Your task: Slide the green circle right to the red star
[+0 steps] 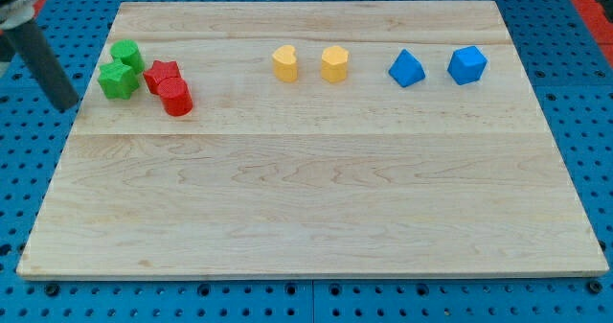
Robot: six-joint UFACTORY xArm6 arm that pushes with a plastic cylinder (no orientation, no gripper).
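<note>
My tip [67,104] is at the left edge of the table [316,227], at the view's left, a little apart from the green blocks. There is no pincer on this arm, only the dark rod, so nothing is spread or pinching.

2 green blocks sit close together near the view's top left. The upper one [126,54] looks like the green circle, but I cannot be sure of its shape; the lower one [118,79] looks like a green star. Just to their right stands the red star [162,75], and touching it on the lower right is a red cylinder-like block [177,99]. The green circle is already near the red star, with the lower green block almost touching the red one.

The risk, as I judge it, is that my tip stands level with the lower green block, not the upper one. A push straight to the right from here would hit the wrong green block and drive it into the red star, moving the target away. Also the 2 green blocks may move together.

Further right are 2 yellow blocks [284,62] [334,63] and 2 blue blocks [406,69] [467,64], well apart from all this.
</note>
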